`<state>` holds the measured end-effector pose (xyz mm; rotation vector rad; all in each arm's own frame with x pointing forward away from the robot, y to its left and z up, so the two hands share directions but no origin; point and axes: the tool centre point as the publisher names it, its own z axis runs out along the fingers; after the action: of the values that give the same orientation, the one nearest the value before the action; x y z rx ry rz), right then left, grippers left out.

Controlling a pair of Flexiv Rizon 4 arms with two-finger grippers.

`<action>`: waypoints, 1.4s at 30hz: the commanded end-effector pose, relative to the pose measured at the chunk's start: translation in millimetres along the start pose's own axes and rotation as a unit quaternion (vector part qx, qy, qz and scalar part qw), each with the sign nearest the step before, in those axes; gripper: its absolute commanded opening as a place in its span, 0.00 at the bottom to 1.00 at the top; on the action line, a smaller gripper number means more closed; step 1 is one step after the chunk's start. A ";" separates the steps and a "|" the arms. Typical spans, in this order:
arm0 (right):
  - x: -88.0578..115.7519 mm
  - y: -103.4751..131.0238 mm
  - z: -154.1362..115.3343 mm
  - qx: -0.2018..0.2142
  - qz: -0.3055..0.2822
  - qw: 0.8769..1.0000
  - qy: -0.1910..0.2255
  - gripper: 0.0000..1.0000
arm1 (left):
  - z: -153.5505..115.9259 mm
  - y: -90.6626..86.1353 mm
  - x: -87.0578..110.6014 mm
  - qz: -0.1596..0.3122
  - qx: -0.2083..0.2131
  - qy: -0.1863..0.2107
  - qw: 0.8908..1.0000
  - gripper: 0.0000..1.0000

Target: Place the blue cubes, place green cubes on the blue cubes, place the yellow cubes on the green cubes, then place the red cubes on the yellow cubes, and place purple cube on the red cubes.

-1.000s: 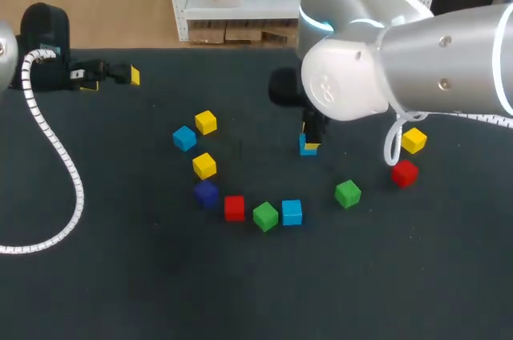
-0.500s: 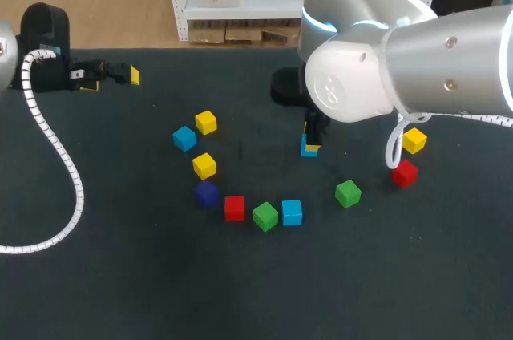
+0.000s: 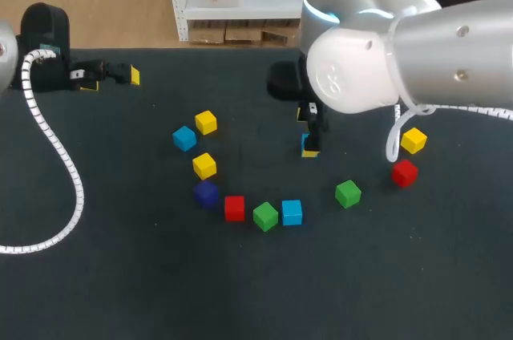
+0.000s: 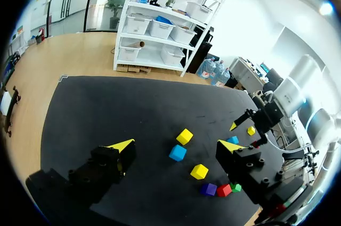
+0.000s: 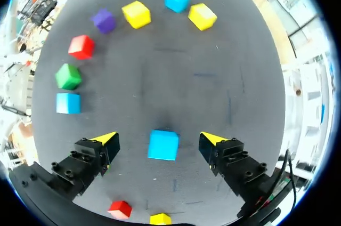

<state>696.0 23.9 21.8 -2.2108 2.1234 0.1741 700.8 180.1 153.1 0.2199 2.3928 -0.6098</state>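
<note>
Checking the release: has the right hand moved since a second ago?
Yes. The right hand has opened over the blue cube, which stayed put on the table.

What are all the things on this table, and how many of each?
table: one, dark, under everything.
blue cubes: three, blue; one left in the group, one in front next to a green cube, one between the fingers of the right gripper, not held.
green cubes: two, green; front and right of it.
yellow cubes: three, yellow; two at left, one far right.
red cubes: two, red; front and far right.
purple cube: one, purple, beside the front red cube.
right gripper: one, yellow-tipped, open, over the middle.
left gripper: one, yellow-tipped, open, at the far left corner.
</note>
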 end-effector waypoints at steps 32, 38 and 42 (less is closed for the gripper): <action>-26.7 154.5 16.5 -0.019 -0.041 0.999 -0.003 1.00 | -0.6 3.5 1.7 0.002 0.008 -0.004 1.000 1.00; -30.1 147.6 28.8 -0.024 -0.035 0.999 0.002 1.00 | -0.6 3.5 1.7 0.002 0.008 -0.004 1.000 1.00; -32.1 143.0 35.3 -0.023 -0.036 0.999 0.007 0.87 | -0.6 3.5 1.7 0.002 0.008 -0.004 1.000 1.00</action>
<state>544.7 48.1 0.7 -2.3101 2.0538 0.2054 700.8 180.1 153.1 0.2199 2.3928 -0.6097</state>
